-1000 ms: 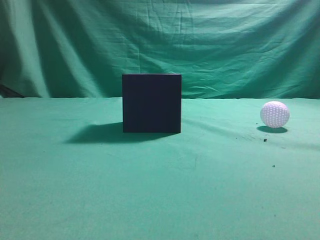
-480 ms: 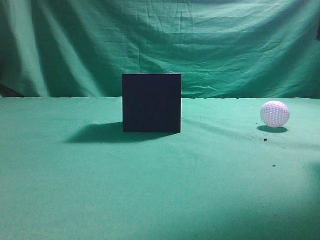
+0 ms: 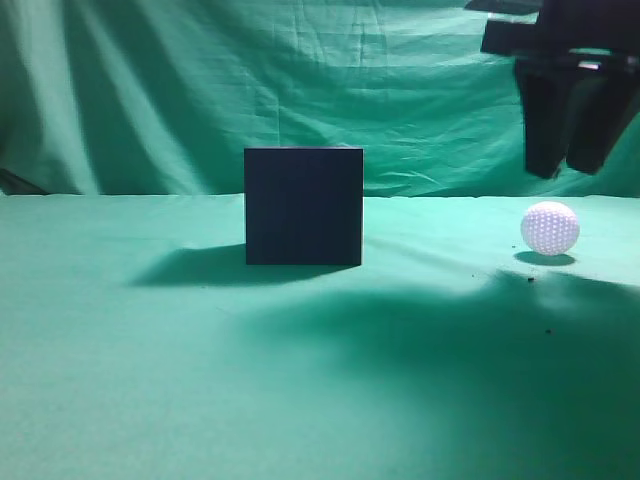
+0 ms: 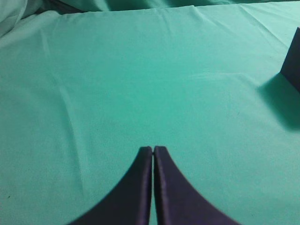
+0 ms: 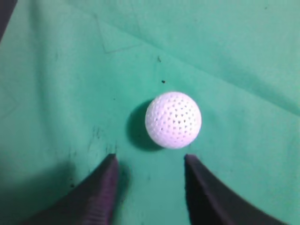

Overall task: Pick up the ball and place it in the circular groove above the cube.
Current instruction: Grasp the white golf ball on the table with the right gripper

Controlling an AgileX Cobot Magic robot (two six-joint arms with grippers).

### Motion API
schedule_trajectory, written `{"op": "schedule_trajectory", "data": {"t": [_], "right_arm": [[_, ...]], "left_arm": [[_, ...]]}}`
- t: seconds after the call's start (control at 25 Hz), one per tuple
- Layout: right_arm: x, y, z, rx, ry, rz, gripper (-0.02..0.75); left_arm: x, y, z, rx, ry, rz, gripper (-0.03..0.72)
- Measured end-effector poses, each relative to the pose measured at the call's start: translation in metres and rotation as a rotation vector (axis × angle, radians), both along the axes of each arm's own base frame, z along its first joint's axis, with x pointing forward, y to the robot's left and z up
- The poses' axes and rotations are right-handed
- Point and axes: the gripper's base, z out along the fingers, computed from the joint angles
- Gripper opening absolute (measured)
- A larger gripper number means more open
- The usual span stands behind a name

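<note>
The white dimpled ball (image 3: 549, 228) rests on the green cloth at the right; it also shows in the right wrist view (image 5: 173, 120). The dark navy-black cube (image 3: 303, 206) stands at the centre; one edge of it shows in the left wrist view (image 4: 293, 61). Its top face is hidden, so the groove is not visible. My right gripper (image 3: 568, 168) hangs above the ball, open and empty; its fingertips (image 5: 149, 159) are just short of the ball. My left gripper (image 4: 153, 150) is shut and empty over bare cloth, left of the cube.
Green cloth covers the table (image 3: 200, 380) and hangs as a backdrop (image 3: 150, 90). The right arm casts a broad shadow (image 3: 450, 330) over the front right of the cloth. A few dark specks (image 3: 530, 280) lie near the ball.
My right gripper has come into the exterior view from the top right and now hangs above the ball. Its shadow has spread over the cloth. Ball and cube have not moved.
</note>
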Motion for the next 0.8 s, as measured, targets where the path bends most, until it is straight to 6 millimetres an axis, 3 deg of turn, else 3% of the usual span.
{"op": "schedule_trajectory", "data": {"t": [0.12, 0.24, 0.76, 0.8], "right_arm": [[0.008, 0.002, -0.009, -0.008, -0.026, 0.005, 0.473], [0.015, 0.003, -0.018, -0.010, -0.049, -0.011, 0.580], [0.029, 0.006, -0.059, -0.030, -0.008, -0.052, 0.564], [0.029, 0.006, -0.059, -0.029, -0.008, -0.055, 0.499]], "left_arm": [[0.000, 0.000, 0.000, 0.000, 0.000, 0.000, 0.000], [0.000, 0.000, 0.000, 0.000, 0.000, 0.000, 0.000], [0.000, 0.000, 0.000, 0.000, 0.000, 0.000, 0.000], [0.000, 0.000, 0.000, 0.000, 0.000, 0.000, 0.000]]}}
